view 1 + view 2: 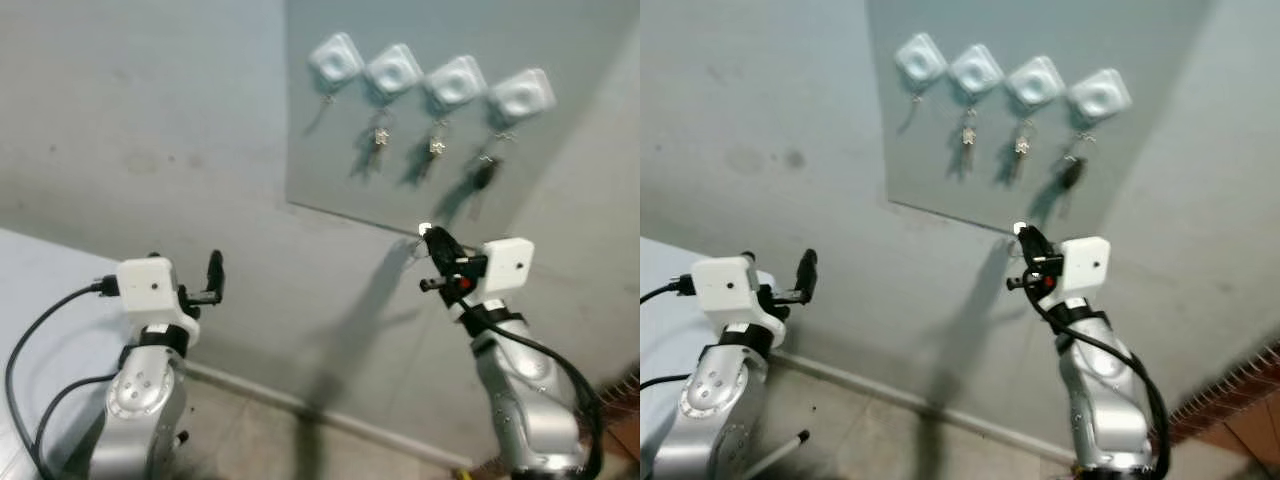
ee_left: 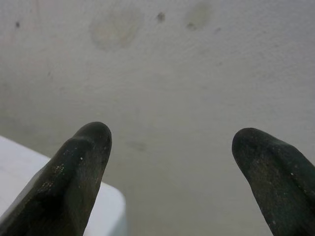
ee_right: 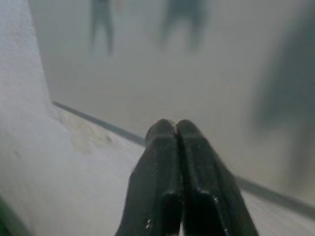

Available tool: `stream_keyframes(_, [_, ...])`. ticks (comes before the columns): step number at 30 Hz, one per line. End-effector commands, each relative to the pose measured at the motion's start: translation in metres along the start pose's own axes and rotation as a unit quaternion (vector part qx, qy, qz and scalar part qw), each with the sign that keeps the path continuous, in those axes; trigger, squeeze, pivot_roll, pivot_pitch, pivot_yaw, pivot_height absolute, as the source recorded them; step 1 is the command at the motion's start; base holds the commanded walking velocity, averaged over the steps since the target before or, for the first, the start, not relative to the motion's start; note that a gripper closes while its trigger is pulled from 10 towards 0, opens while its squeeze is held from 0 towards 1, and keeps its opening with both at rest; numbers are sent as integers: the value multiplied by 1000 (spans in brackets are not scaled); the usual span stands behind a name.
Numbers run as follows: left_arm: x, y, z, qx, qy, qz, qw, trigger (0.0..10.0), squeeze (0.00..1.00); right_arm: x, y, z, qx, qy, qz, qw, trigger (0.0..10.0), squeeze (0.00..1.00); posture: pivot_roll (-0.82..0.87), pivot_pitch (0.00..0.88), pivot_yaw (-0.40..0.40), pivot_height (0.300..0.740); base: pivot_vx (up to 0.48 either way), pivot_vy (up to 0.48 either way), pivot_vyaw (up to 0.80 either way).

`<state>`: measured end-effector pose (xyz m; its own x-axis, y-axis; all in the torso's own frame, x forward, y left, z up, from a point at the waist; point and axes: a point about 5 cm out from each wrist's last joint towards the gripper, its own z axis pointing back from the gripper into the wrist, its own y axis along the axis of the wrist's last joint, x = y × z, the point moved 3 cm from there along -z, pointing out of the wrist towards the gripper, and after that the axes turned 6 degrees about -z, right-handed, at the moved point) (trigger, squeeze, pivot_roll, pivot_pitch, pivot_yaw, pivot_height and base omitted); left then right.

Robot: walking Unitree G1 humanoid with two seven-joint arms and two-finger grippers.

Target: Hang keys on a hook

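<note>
A grey panel on the wall carries a row of white hooks. The leftmost hook has nothing hanging from it that I can make out. Small keys hang from the second hook, more keys from the third, and a dark key fob from the fourth hook. My right gripper is raised just below the panel's lower edge. Its fingers are pressed shut, with a small bright glint at the tip. My left gripper is held up at the left, open and empty, facing bare wall.
A white surface lies at the lower left beside my left arm. A baseboard runs along the foot of the wall above a tiled floor. Brickwork shows at the lower right. Black cables loop off the left arm.
</note>
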<state>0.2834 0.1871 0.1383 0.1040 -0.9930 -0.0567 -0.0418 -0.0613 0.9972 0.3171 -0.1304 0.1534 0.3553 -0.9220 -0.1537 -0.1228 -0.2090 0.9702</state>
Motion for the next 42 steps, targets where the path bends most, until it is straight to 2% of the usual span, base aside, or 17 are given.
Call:
stream_keyframes(1, [7, 1, 1, 2, -8, -1, 1000, 10000, 0, 10, 1, 4, -3, -11, 5, 1000, 10000, 0, -1, 61, -44, 740, 0, 0, 0])
stream_keyframes(9, [12, 8, 0, 17, -28, -4, 999, 10000, 0, 8, 4, 1, -6, 12, 6, 1000, 10000, 0, 0, 68, -51, 740, 0, 0, 0])
stream_keyframes(13, [22, 15, -2, 32, -59, -21, 998, 10000, 0, 2, 13, -9, -4, 52, 5, 999, 10000, 0, -3, 74, -52, 740, 0, 0, 0])
stream_keyframes(15, [27, 17, -3, 35, -70, -25, 997, 10000, 0, -3, 16, -12, -4, 72, 8, 997, 10000, 0, -5, 78, -51, 740, 0, 0, 0])
stream_keyframes(17, [30, 19, -3, 39, -76, -27, 996, 10000, 0, -9, 19, -15, -3, 89, -8, 996, 10000, 0, -8, 81, -49, 740, 0, 0, 0])
stream_keyframes(19, [39, 22, -2, 47, -95, -33, 994, 10000, 0, -24, 25, -20, -1, 133, -14, 991, 10000, 0, -7, 85, -49, 740, 0, 0, 0])
stream_keyframes(24, [51, 26, -5, 57, -122, -41, 990, 10000, 0, -35, 30, -27, 3, 162, -14, 987, 10000, 0, -2, 92, -52, 740, 0, 0, 0])
stream_keyframes(31, [60, 39, -9, 74, -141, -36, 987, 10000, 0, -55, 49, -41, 26, 214, -17, 976, 10000, 0, -5, 99, -49, 740, 0, 0, 0])
stream_keyframes(42, [64, 46, -10, 85, -148, -35, 985, 10000, 0, -70, 75, -54, 62, 259, -32, 963, 10000, 0, -1, 102, -50, 740, 0, 0, 0])
